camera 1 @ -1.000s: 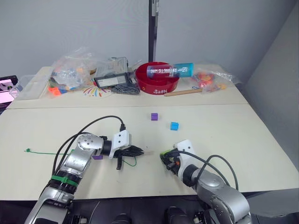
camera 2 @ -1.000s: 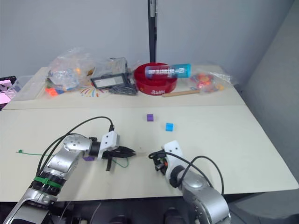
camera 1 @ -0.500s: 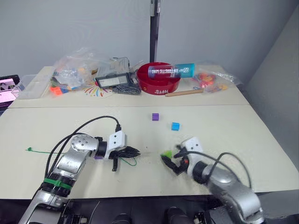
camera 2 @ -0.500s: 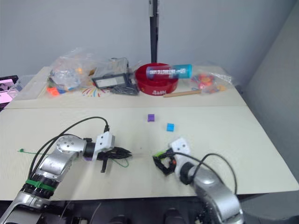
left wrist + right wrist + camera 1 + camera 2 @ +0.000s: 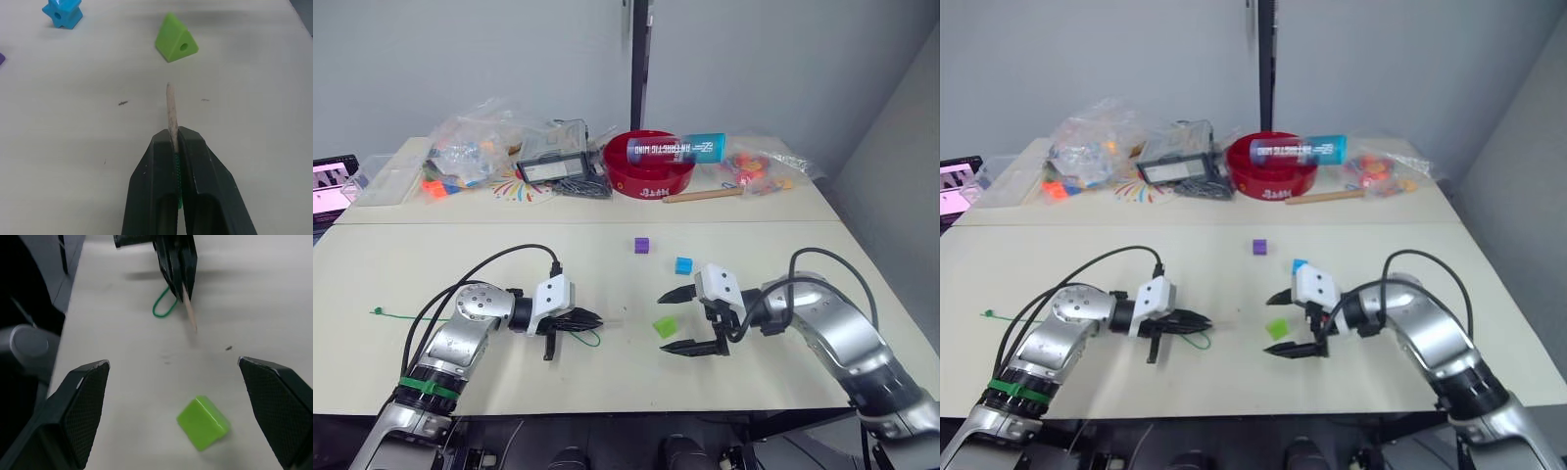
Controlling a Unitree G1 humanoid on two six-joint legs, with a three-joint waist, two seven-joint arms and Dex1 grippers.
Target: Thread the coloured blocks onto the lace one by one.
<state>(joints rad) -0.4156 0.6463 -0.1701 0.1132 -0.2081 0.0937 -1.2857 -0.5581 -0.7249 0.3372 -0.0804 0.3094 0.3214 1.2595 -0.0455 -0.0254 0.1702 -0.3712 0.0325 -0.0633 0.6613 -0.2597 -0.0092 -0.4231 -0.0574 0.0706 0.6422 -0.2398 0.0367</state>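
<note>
At nine o'clock on the table the lace (image 5: 421, 319) trails from its knot to the left gripper (image 5: 174, 147), whose fingers are pinched together on the pale stiff tip. No block sits on the exposed string, but threading is already under way. Just beyond the tip lies the light green block (image 5: 665, 327), between the wide-apart fingers of the right gripper (image 5: 690, 320). The blue block (image 5: 682, 265) and purple block (image 5: 641, 245) wait toward twelve o'clock.

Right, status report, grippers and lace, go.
Left gripper shut on the lace, stiff tip forward. Right gripper open, straddling the light green block on the table. Nothing between tip and block.
</note>
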